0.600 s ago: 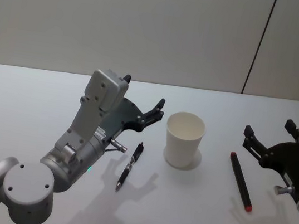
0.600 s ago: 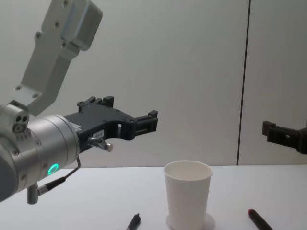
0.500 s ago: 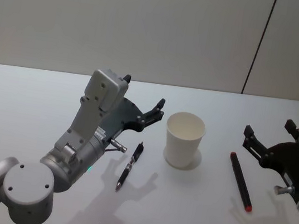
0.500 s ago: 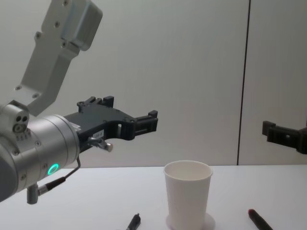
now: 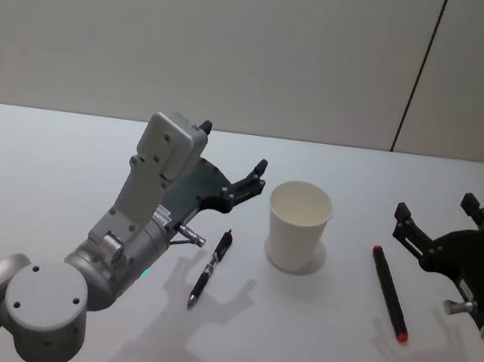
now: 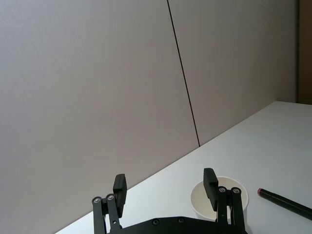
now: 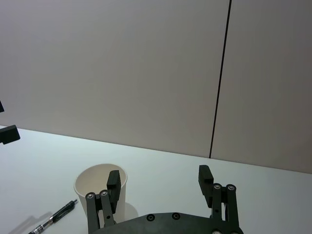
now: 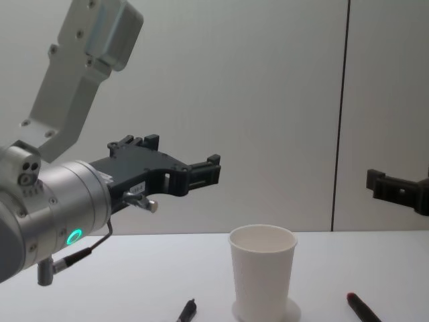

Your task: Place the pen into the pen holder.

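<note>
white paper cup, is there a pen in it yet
No, the white paper cup stands empty, with the slim black pen lying to its left and the red-tipped dark pen to its right.

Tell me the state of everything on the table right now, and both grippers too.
pen holder: upright, empty inside.
black pen: lying flat on the table, on the holder's left, apart from it.
red-ended pen: lying flat, on the holder's right, apart from it.
left gripper: open, holding nothing, raised above the table.
right gripper: open, holding nothing, beside the red-ended pen.
</note>
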You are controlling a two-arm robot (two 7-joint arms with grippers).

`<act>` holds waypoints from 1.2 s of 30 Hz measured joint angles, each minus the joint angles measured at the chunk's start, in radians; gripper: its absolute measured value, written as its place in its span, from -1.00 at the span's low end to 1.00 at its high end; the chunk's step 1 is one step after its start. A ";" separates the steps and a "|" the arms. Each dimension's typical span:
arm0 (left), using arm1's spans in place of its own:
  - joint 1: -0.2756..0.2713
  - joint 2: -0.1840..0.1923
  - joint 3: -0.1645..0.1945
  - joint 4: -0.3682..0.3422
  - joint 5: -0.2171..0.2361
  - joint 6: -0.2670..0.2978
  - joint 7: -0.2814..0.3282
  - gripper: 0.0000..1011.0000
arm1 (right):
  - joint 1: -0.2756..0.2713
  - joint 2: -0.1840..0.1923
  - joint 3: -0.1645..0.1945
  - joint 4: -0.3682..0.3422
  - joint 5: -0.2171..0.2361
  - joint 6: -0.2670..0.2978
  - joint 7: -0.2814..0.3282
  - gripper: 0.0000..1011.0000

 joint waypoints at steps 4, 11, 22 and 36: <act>0.000 0.000 0.000 0.000 0.000 0.000 0.000 0.98 | 0.000 0.000 0.000 0.000 0.000 0.000 0.000 0.98; 0.000 0.000 0.000 0.000 0.000 0.000 0.000 0.98 | 0.000 0.000 0.000 0.000 0.000 0.000 0.000 0.98; 0.000 0.000 0.000 0.000 0.000 0.000 0.000 0.98 | 0.000 0.000 0.000 0.000 0.000 0.000 0.000 0.98; 0.000 0.000 0.000 0.000 0.000 0.000 0.000 0.98 | 0.012 -0.010 0.000 0.005 -0.001 0.015 -0.006 0.98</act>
